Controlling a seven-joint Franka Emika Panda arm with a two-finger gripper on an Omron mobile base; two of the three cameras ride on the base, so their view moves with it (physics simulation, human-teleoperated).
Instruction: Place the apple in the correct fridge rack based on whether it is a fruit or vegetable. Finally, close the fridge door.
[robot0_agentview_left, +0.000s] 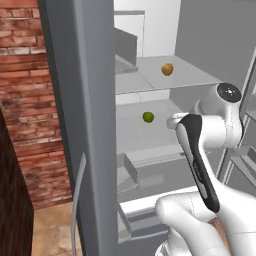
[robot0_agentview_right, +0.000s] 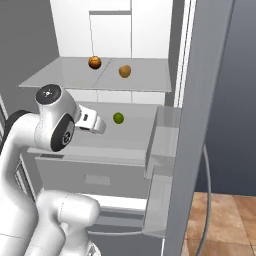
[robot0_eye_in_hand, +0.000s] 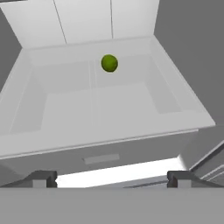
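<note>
- Apple (robot0_agentview_right: 125, 71) resting on the fridge rack (robot0_agentview_right: 60, 75), the lower of the two pale shelves, near the middle and well apart from the gripper (robot0_eye_in_hand: 111, 179).
- Gripper released: finger tips spread wide at the bottom of the hand view, with nothing between them.
- Placing step judged as done; closing of the fridge door (robot0_agentview_right: 200, 100) not yet done.
- Risk one: collision when closing. Arm reaching inside the fridge at the level of the lower shelf (robot0_eye_in_hand: 113, 105), so any push on the door before pulling out can trap the arm or stop the door halfway.
- Risk two: disturbing the green apple (robot0_eye_in_hand: 109, 63). Lies on the lower shelf straight ahead of the gripper, apart from it; a forward move can knock it and make it roll.
- Risk three: hitting the higher fridge rack from below. Sits just above the hand, so lifting during the retreat can bump it and set the two brownish fruits rolling toward the open front edge.
- Two round brownish fruits on the rack above the apple, not touching; a shake can send both rolling.
- Risk four: weak contact on the door. Smooth flat panel with a thin handle (robot0_agentview_right: 206, 200) at its edge; a glancing push can slip and leave the door not fully closed.
</note>
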